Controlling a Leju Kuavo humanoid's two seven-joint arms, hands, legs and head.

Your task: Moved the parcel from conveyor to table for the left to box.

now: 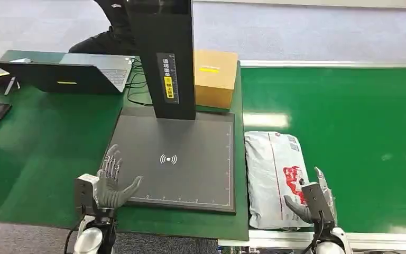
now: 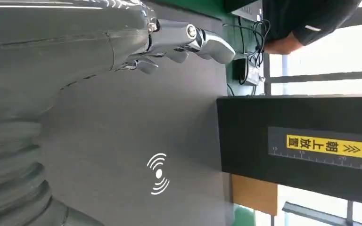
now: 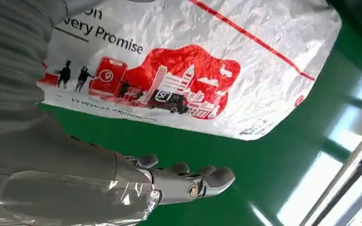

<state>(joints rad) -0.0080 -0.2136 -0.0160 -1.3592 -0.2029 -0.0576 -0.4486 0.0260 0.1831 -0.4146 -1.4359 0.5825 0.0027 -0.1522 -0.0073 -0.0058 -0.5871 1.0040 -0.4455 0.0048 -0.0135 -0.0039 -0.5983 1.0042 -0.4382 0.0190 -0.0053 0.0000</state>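
Parcel point(image 1: 272, 177) flat on conveyor point(image 1: 359, 132), beside table point(image 1: 47, 148) edge. Right hand point(image 1: 312, 203) at its near corner, fingers spread, gripping nothing. Left hand point(image 1: 111, 182) open over pad point(image 1: 177, 164) (idle). Step: approach; next needs firm grasp, lift across.

Person point(image 1: 113, 26) cut off by top edge.
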